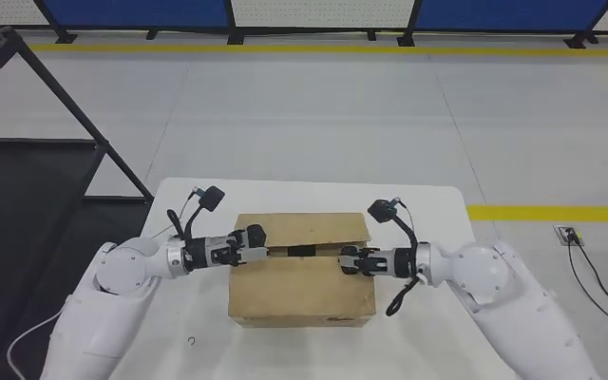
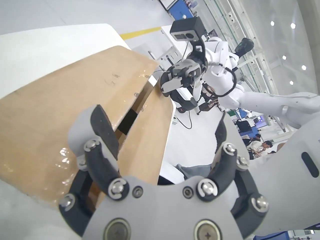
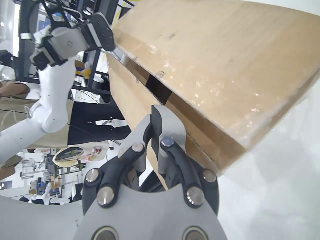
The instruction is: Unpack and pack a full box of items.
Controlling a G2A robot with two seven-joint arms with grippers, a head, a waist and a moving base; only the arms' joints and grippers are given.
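A brown cardboard box [image 1: 299,290] stands in the middle of the white table [image 1: 427,204], its two top flaps almost flat with a narrow dark slit between them. My left gripper [image 1: 255,249] is at the slit's left end, open; in the left wrist view its fingers [image 2: 100,123] spread wide across the near flap [image 2: 147,131]. My right gripper [image 1: 351,258] is at the slit's right end. In the right wrist view it [image 3: 156,126] is shut on the near flap's edge [image 3: 130,96]. The box's contents are hidden.
A small dark ring [image 1: 192,340] lies on the table near the front left. A black frame [image 1: 57,123] stands off the table's left side. Bare tabletop surrounds the box, widest at the right [image 1: 427,218].
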